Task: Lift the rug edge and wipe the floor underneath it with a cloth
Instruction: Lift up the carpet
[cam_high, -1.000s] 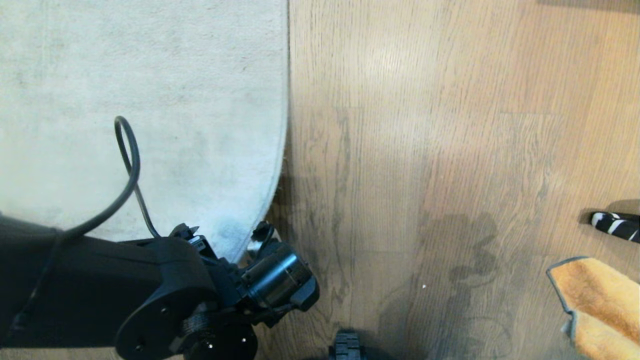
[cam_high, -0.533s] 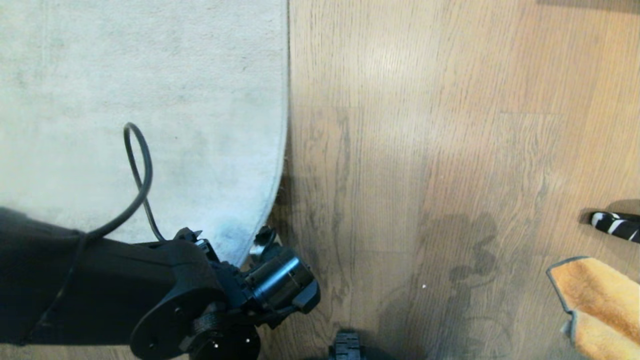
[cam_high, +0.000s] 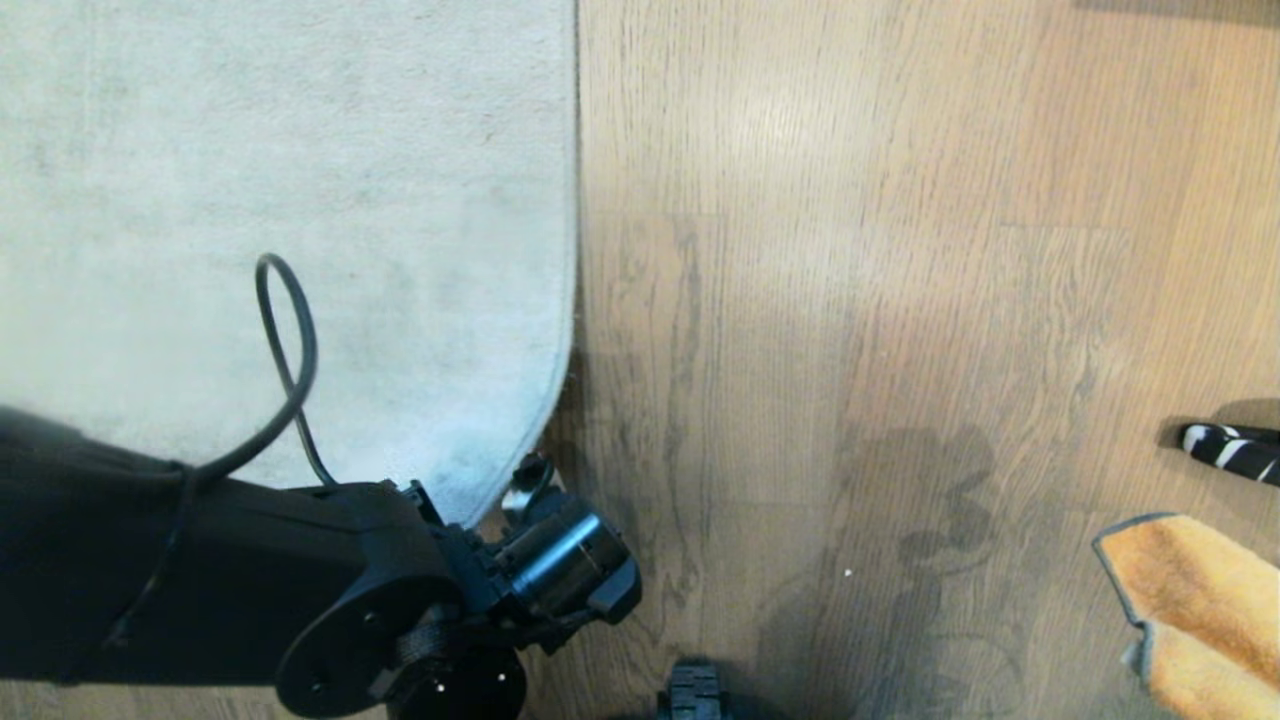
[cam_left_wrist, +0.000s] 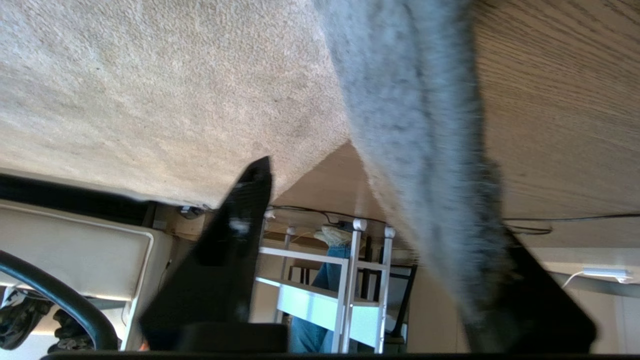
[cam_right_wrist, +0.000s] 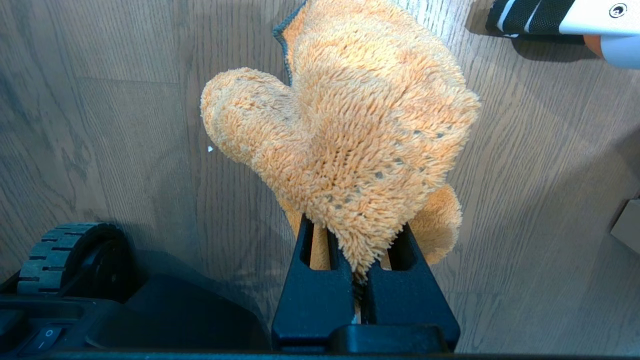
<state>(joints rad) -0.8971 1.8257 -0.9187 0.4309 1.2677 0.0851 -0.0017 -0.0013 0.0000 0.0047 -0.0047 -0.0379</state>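
The light grey-beige rug (cam_high: 300, 200) covers the left half of the head view, and its rug edge (cam_high: 575, 250) runs straight down, then curves in near my left gripper (cam_high: 475, 490). That gripper straddles the curved border. Up close, the rug edge (cam_left_wrist: 410, 125) passes between the parted jaws of the left gripper (cam_left_wrist: 377, 170), lying against one finger, while the other finger (cam_left_wrist: 240, 215) stands off it. The wood-grain floor (cam_high: 850, 300) fills the right half. My right gripper (cam_right_wrist: 356, 235) is shut on the orange fluffy cloth (cam_right_wrist: 350, 125), which also shows at the lower right as the cloth (cam_high: 1200, 600).
A black-and-white striped item (cam_high: 1230, 450) lies on the floor by the cloth. The base's wheel (cam_high: 692, 695) sits at the bottom middle. A black cable (cam_high: 290, 340) loops over the rug. Beyond the rug stand a white rack (cam_left_wrist: 345, 280) and a person's legs.
The left gripper's fingers have drawn closer together about the rug's border. The left arm and its cable loop have edged slightly right. The right gripper and cloth have not moved.
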